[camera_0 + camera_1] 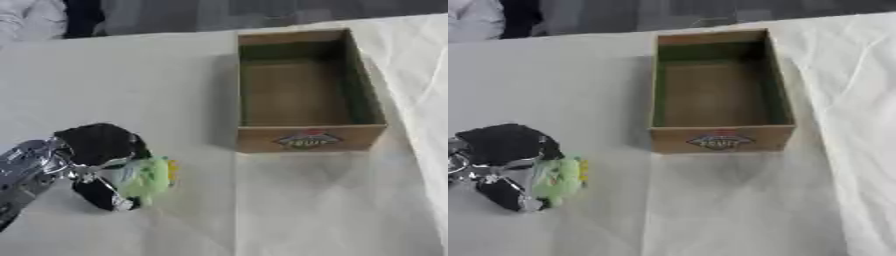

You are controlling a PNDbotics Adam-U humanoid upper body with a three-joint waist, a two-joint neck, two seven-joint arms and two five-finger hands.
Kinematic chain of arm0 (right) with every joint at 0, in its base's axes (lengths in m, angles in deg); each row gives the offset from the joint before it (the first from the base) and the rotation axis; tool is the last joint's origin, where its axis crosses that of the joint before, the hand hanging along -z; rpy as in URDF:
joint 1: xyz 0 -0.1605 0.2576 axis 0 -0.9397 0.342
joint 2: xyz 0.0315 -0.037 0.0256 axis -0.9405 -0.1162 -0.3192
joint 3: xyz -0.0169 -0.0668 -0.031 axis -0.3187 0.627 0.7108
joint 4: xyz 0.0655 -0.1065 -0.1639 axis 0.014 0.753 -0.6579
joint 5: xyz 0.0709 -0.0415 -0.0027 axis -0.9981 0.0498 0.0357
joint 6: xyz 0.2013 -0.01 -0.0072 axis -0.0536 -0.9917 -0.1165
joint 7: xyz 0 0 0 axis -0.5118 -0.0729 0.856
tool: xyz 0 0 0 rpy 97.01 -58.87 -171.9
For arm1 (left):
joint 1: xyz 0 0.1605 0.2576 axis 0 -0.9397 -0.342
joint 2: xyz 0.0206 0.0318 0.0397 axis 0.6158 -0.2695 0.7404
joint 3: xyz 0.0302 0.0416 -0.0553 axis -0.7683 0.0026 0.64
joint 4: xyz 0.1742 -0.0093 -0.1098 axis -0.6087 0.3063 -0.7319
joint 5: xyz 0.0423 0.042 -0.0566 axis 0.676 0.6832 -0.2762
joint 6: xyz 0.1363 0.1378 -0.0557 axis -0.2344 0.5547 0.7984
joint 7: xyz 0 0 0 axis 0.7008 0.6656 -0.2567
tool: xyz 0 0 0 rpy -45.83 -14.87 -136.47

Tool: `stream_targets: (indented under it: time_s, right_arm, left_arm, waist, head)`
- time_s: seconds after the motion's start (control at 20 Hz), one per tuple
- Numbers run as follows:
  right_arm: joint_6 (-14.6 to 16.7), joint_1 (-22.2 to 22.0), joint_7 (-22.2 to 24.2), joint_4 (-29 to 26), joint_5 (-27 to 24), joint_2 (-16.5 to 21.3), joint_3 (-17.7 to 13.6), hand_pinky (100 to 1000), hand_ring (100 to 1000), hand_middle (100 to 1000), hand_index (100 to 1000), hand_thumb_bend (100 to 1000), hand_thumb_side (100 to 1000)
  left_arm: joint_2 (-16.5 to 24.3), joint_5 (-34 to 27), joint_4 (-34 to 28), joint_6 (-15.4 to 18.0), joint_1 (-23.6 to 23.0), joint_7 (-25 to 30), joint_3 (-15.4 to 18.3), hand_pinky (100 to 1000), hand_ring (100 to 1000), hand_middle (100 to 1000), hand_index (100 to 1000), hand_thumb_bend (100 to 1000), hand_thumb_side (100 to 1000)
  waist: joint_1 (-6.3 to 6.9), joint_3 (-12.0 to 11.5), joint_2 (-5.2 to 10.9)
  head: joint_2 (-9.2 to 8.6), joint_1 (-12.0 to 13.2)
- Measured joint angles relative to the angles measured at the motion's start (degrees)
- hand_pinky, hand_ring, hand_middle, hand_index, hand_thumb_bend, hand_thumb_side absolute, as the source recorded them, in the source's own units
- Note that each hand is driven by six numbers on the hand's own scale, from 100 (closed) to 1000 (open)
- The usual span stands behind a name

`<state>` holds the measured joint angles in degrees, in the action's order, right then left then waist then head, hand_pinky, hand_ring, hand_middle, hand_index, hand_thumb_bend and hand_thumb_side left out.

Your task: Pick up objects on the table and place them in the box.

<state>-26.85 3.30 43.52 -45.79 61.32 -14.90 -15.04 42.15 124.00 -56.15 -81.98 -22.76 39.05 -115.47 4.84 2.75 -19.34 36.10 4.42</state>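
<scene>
Left hand (98,165) at lower left of frame, fingers curled round green toy (147,177). Box (308,139) sits upper right, empty. Your risk: toy slips during carry, or clips near wall if you travel low.

White cloth-covered table (105,75), grey floor (262,12) beyond its far edge

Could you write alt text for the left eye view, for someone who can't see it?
A robot's black left hand curls around a small green and yellow toy on a white-covered table. To its right stands an open cardboard box, nothing visible inside it.
</scene>
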Motion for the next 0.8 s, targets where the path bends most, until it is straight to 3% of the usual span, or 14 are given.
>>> stream_targets:
  time_s: [0.1, 0.15, 0.8]
  right_arm:
    - [0.0, 0.0, 0.0, 0.0, 0.0, 0.0, 0.0, 803, 832, 616, 744, 100, 1000]
    - [0.0, 0.0, 0.1, 0.0, 0.0, 0.0, 0.0, 803, 831, 615, 743, 100, 1000]
    - [-0.1, -0.1, 0.1, 0.0, -0.1, -0.4, 0.0, 805, 829, 614, 742, 100, 1000]
  left_arm:
    - [0.0, 0.4, 0.0, -0.2, 0.0, -1.2, 0.0, 534, 607, 528, 760, 187, 491]
    - [0.0, 0.5, -0.1, -0.3, 0.0, -1.9, 0.0, 512, 581, 509, 753, 113, 478]
    - [0.6, 0.6, -4.2, -1.9, -0.4, -6.8, 2.2, 444, 514, 475, 744, 100, 477]
  waist:
    - [0.00, 0.0, -0.02]
    - [0.00, 0.0, -0.02]
    - [0.19, -0.2, 0.30]
  head:
    - [0.00, 0.0]
    - [0.00, 0.0]
    - [-0.02, -0.1]
